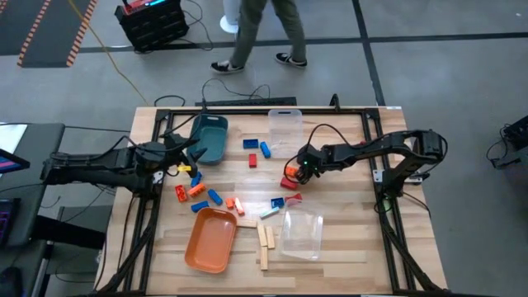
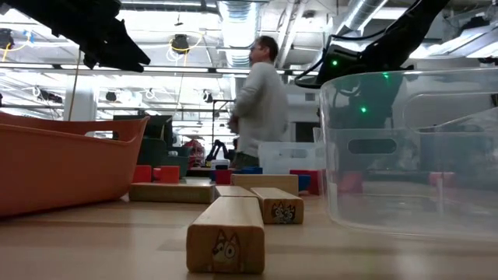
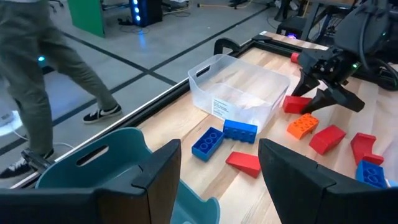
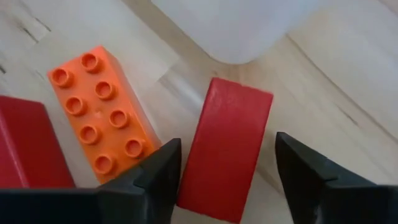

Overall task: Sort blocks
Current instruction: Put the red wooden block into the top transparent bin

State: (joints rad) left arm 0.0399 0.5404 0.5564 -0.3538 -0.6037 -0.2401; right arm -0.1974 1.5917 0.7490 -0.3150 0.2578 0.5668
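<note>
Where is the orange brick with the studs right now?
In the high view the orange brick lies right of centre, just below the far clear bin, beside the red block between the right end effector's open fingers.

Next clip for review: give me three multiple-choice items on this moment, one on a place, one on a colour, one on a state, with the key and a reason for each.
1. Where is the right claw?
A. over the orange tray
B. low beside the far clear bin
C. off the table

2. What colour is the smooth block between the right claw's fingers?
A. blue
B. plain wood
C. red

3. How does the right claw stand on that block?
A. open around it, not touching
B. clamped and lifting it
C. shut above it

Key: 1 B, the high view shows it by that bin. 2 C, the right wrist view shows a red block. 3 A, gaps show on both sides of the block, which lies on the table.
</note>
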